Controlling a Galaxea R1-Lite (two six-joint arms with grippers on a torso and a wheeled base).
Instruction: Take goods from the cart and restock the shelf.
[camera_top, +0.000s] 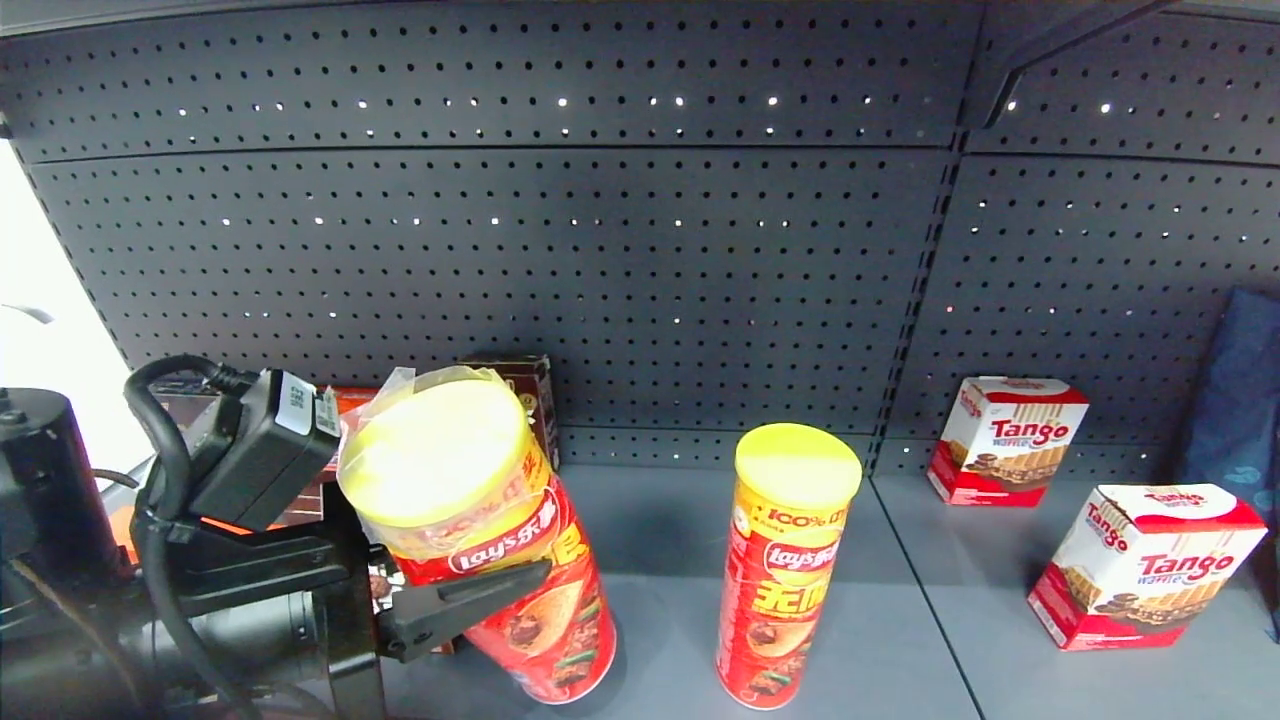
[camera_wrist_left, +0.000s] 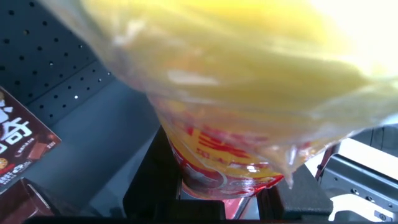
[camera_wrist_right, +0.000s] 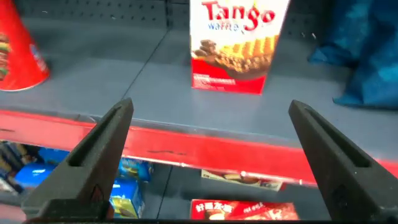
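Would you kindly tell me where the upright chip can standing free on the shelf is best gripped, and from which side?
Probably around the middle of the free chip can, coming from the open front of the shelf with jaws either side: it stands upright, its round wall is even, and the pegboard closes off the back.

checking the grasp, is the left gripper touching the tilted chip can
Touching. In the head view the left gripper has one of its fingers flat across the tilted chip can; the left wrist view shows the can between the fingers.
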